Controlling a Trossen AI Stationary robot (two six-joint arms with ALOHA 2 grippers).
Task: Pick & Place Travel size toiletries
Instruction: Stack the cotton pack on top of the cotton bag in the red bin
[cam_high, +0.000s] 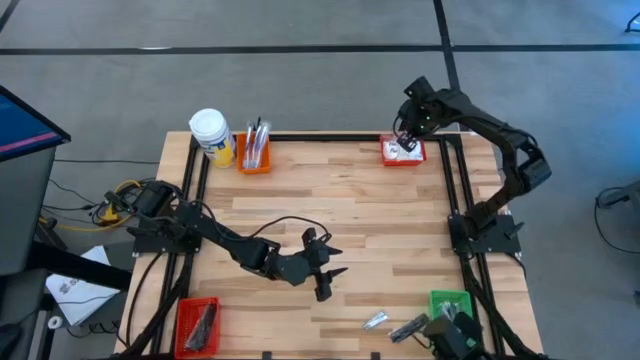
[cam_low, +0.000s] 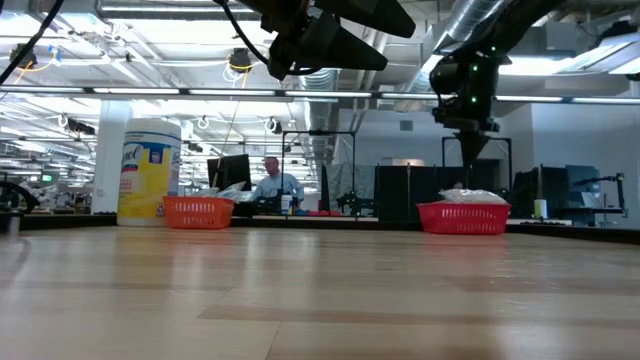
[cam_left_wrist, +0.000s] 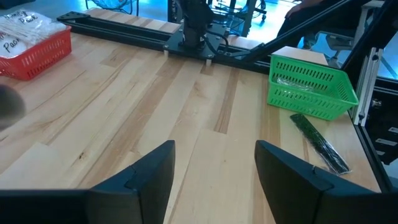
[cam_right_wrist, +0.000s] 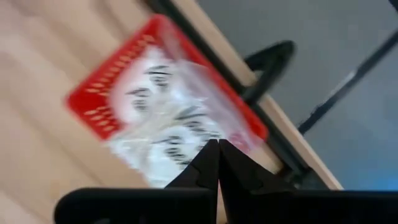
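White packets (cam_right_wrist: 163, 115) in red bin (cam_right_wrist: 93, 106) under closed right gripper (cam_right_wrist: 219, 148); left gripper (cam_left_wrist: 214, 163) open.

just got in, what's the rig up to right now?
Sorting travel toiletries into bins. The right gripper, shut and empty, hangs over the far red bin, which holds white packets. The left gripper is open and empty above the middle of the table, facing the green bin. A dark flat bar and a silvery sachet lie loose on the wood near that bin.
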